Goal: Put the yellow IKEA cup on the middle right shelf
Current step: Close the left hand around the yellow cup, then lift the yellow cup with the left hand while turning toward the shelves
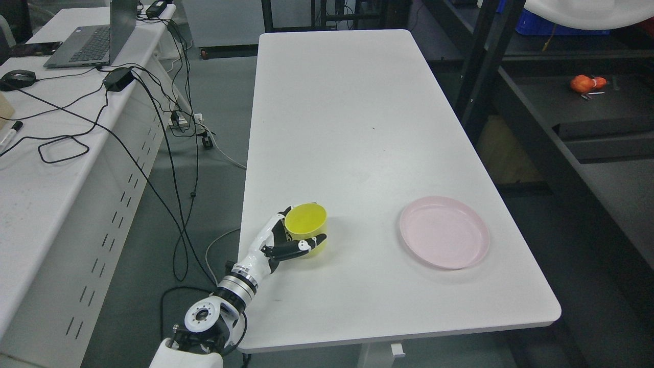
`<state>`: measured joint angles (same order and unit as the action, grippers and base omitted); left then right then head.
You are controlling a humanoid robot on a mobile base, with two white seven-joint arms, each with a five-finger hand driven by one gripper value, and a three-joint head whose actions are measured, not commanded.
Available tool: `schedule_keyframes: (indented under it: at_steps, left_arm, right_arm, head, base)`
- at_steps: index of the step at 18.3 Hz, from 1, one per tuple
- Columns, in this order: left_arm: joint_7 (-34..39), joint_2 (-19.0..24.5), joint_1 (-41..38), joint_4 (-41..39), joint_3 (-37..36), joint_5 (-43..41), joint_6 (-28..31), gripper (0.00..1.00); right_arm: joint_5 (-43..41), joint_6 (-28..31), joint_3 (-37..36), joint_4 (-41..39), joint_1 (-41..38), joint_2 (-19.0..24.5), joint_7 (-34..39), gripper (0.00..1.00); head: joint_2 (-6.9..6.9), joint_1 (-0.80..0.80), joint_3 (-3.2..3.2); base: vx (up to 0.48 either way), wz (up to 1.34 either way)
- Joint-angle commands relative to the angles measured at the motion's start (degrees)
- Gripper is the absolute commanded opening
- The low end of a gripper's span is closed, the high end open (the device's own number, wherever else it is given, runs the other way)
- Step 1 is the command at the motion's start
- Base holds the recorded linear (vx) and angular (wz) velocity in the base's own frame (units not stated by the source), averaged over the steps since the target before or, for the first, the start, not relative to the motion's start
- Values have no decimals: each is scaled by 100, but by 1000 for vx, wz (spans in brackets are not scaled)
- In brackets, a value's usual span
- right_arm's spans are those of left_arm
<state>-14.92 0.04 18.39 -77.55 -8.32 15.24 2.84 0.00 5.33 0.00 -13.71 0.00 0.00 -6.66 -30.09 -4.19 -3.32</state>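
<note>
Yellow cup (306, 228): upright, mouth open to the camera, standing on the white table (352, 128) near its left edge, at about 7 o'clock from the tabletop centre. Left hand (278, 240) wraps it from the 9 o'clock side; one finger (299, 247) lies across the front wall and others curl round the far side at the rim, so the fingers are gripping the cup. The forearm comes in from the lower left corner.

Pink plate (443, 238): flat on the same table, at 3 o'clock from the cup, well apart.

Side desk (30, 168) at 10 o'clock carries a laptop (94, 38) and black cables (66, 143). Dark shelving (552, 133) at 2 o'clock holds an orange object (586, 83).
</note>
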Motion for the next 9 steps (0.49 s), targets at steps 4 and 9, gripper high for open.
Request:
schedule_keyframes:
  at_steps: [4,9]
  left_arm:
    - [-2,96,-625,-1823,796,585,-345,0]
    - [-2,96,-828,-2142,867,586,-801,0]
  right_arm:
    - [-141,4,97,0,-79,-100,-2,99]
    - [-141,4,97,0,-79,-100,-2,99]
  head:
    - [0,0,0]
    - [0,0,0]
  base:
    - [0,0]
    - [-40,-3]
